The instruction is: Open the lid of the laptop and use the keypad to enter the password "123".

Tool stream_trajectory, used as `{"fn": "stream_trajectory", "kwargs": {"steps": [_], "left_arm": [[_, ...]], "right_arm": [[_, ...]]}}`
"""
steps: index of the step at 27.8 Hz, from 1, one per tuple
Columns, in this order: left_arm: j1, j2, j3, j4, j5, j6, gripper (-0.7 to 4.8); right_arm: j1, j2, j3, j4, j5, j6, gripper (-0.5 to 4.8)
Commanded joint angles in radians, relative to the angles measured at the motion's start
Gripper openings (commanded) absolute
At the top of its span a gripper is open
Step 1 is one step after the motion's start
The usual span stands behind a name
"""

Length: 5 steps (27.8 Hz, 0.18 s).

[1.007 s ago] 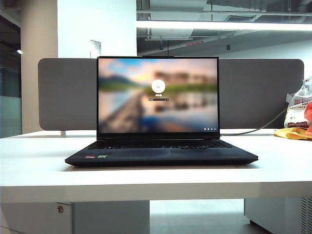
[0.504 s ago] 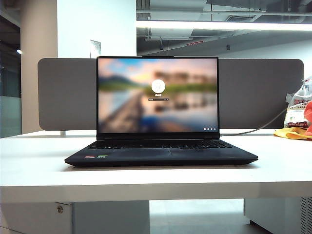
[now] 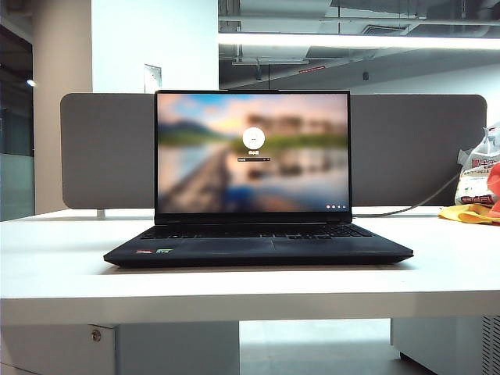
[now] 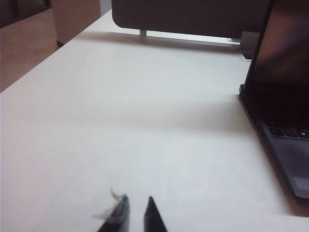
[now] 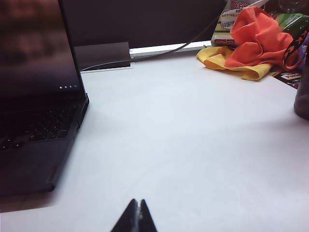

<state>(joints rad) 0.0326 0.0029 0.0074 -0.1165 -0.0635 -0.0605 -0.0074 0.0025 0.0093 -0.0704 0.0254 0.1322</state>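
Note:
The black laptop (image 3: 258,248) sits mid-table with its lid (image 3: 252,152) raised upright and a blurred login screen lit. The keypad (image 3: 344,231) is the right end of its keyboard, also seen as dim keys (image 5: 53,123) in the right wrist view. Neither gripper shows in the exterior view. My left gripper (image 4: 136,200) hovers low over bare white table, off the laptop's (image 4: 280,140) left side, its tips a narrow gap apart and empty; a scrap of clear film clings to one finger. My right gripper (image 5: 138,202) is shut on nothing, over the table off the laptop's (image 5: 38,145) right side.
A grey partition board (image 3: 414,148) stands behind the laptop. A cable (image 3: 406,209) lies at the back. Orange and yellow cloths (image 5: 251,34) and bags (image 3: 476,168) crowd the back right corner. A dark object (image 5: 302,96) stands at the right edge.

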Motion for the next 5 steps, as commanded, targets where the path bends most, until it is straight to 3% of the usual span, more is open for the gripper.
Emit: {"fn": "stream_trajectory", "kwargs": {"steps": [1, 5], "left_arm": [[0.001, 0.0, 0.0, 0.005, -0.001, 0.0, 0.49], [0.001, 0.0, 0.0, 0.005, -0.001, 0.0, 0.49]], "right_arm": [[0.001, 0.0, -0.004, 0.014, -0.001, -0.002, -0.05], [0.001, 0.0, -0.004, 0.014, -0.001, -0.002, -0.05]]}}
